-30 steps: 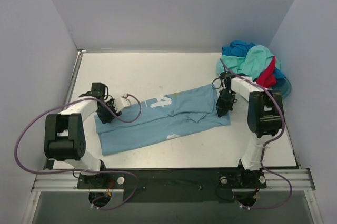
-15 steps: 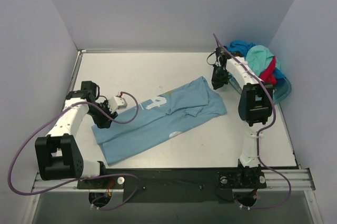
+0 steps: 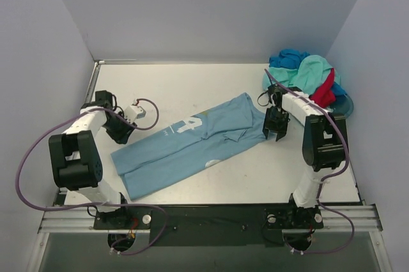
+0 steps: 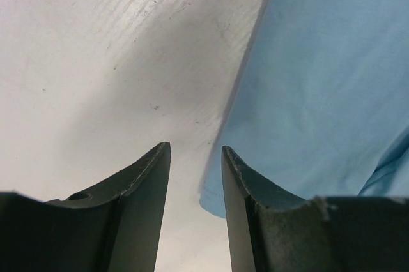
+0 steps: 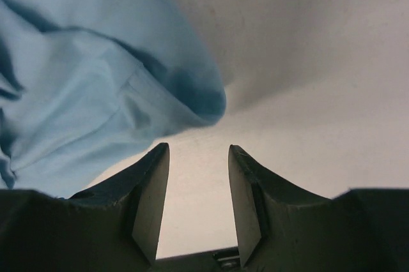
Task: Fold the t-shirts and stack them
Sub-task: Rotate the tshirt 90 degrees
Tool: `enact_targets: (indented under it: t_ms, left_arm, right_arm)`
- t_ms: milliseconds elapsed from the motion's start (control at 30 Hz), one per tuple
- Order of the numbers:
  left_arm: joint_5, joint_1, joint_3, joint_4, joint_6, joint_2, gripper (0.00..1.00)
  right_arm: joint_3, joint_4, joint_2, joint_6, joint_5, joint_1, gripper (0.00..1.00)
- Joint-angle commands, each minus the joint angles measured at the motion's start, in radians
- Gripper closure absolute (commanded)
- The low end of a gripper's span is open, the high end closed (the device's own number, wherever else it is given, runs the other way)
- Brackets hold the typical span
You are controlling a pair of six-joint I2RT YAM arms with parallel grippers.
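Observation:
A light sky-blue t-shirt (image 3: 192,144) with small white print lies flat and slantwise across the table, partly folded, with a small crease near its right end. My left gripper (image 3: 121,135) is open and empty, low over the table at the shirt's upper left edge. In the left wrist view (image 4: 195,151) a shirt corner (image 4: 319,80) lies just past the right finger. My right gripper (image 3: 275,131) is open and empty beside the shirt's right end. In the right wrist view (image 5: 198,151) the shirt's rumpled edge (image 5: 96,93) lies just ahead to the left.
At the back right, mint-green (image 3: 313,71), red (image 3: 324,93) and deeper blue (image 3: 287,58) shirts are heaped in a translucent teal tub (image 3: 346,110). Grey walls close in the table on three sides. The arm bases stand at the near edge.
The shirt was turned a little and lies more slantwise. My right gripper went back toward the heap, then returned to the shirt's right end. My left gripper moved slightly back along the left edge.

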Motion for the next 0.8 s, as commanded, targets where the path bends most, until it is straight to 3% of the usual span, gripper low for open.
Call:
enact_targets:
  t_ms: [0, 167, 267, 367, 467, 767]
  left_arm:
    - [-0.024, 0.014, 0.01, 0.047, 0.027, 0.009, 0.52]
    - [-0.01, 0.045, -0.019, 0.045, 0.046, -0.033, 0.52]
    - [-0.01, 0.052, -0.047, 0.031, 0.06, -0.065, 0.52]
    - [-0.007, 0.054, -0.05, 0.013, 0.059, -0.083, 0.52]
    - [0.017, 0.054, -0.051, -0.012, 0.068, -0.097, 0.52]
    - [0.053, -0.004, -0.123, -0.036, 0.03, -0.125, 0.52]
  right_arm:
    - [0.031, 0.074, 0.042, 0.007, -0.047, -0.015, 0.62]
    - [0.056, 0.077, 0.1, 0.02, -0.047, -0.045, 0.66]
    - [0.082, 0.074, 0.163, 0.004, -0.064, -0.053, 0.86]
    - [0.157, 0.064, 0.207, -0.04, -0.075, -0.05, 1.0]
    - [0.263, 0.061, 0.282, -0.103, -0.157, -0.045, 1.0]
    - [0.792, -0.112, 0.552, -0.171, -0.136, -0.032, 1.0]
